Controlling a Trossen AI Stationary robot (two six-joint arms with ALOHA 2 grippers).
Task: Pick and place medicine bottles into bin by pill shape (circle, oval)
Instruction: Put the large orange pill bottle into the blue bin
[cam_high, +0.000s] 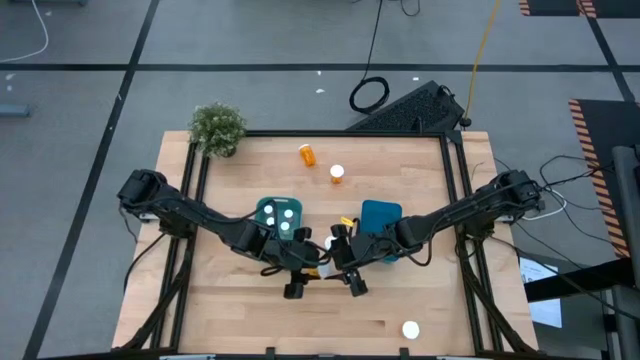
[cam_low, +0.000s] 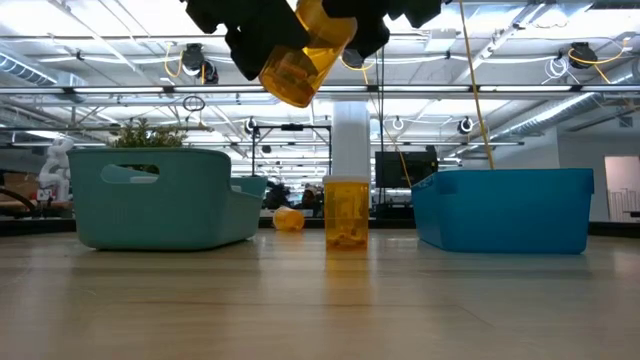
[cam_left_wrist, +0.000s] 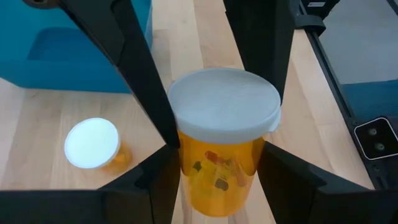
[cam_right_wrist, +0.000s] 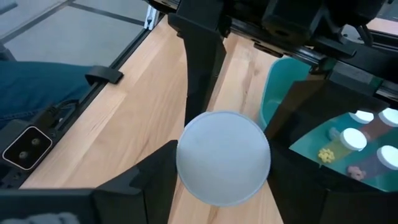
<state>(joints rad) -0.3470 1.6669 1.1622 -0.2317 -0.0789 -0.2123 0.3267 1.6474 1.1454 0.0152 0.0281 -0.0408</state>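
Left gripper (cam_high: 300, 262) and right gripper (cam_high: 345, 262) are met above mid-counter (cam_high: 420, 290), both closed on one bottle (cam_left_wrist: 221, 124): the orange body is pinched by the left, the white cap by the right, and the bottle is held aloft, tilted. A teal bin (cam_high: 262, 207) is seen at ten o'clock from it, a blue bin (cam_high: 380, 212) at two o'clock.

A drop or twist is judged likely if one grip is released early, since the smooth round plastic can slide between hard fingers. A cylinder that falls would probably roll. The cap is matte and flat; small pills are glimpsed through the translucent wall, their shape not readable.
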